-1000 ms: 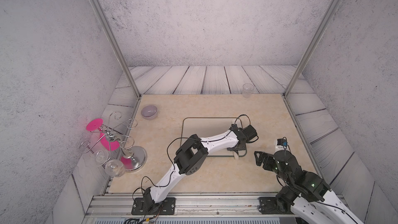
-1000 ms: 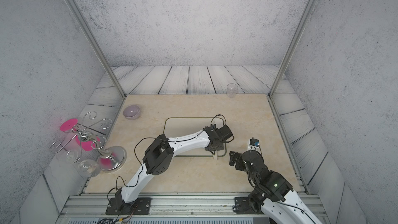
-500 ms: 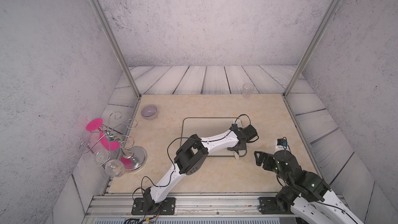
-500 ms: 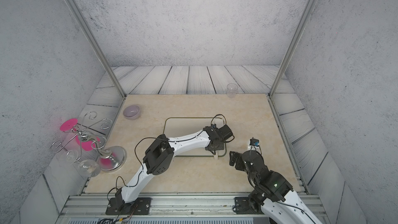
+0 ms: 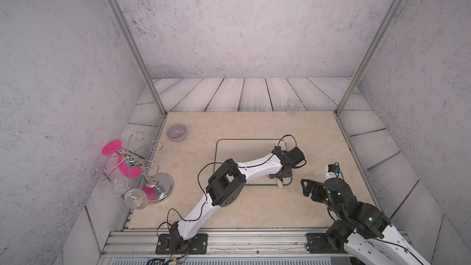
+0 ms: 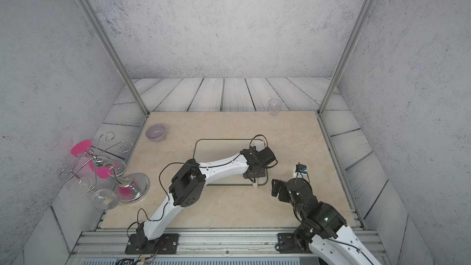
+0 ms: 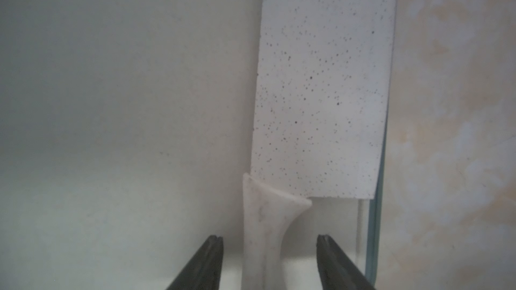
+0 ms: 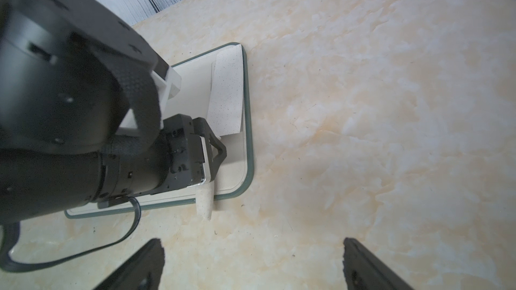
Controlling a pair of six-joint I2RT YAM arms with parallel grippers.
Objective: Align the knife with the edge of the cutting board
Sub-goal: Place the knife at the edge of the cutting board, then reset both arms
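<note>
The left gripper (image 7: 269,246) stood parted around the knife (image 7: 321,93) handle without touching it, the blade ahead along the cutting board (image 7: 125,107) rim. The right gripper (image 8: 252,249) gaped empty above the marbled tabletop (image 8: 391,107), grey walls (image 5: 242,21) around.

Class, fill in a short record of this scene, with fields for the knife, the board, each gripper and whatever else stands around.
knife: flat on the board, blade close along a short side's rim, handle tip past the near edge
board: lies flat, partly hidden by the left arm
left gripper: open, fingers either side of the handle, gaps showing
right gripper: open, empty, beside the board
around: bowl, clear cup, metal stand, wine glass
</note>
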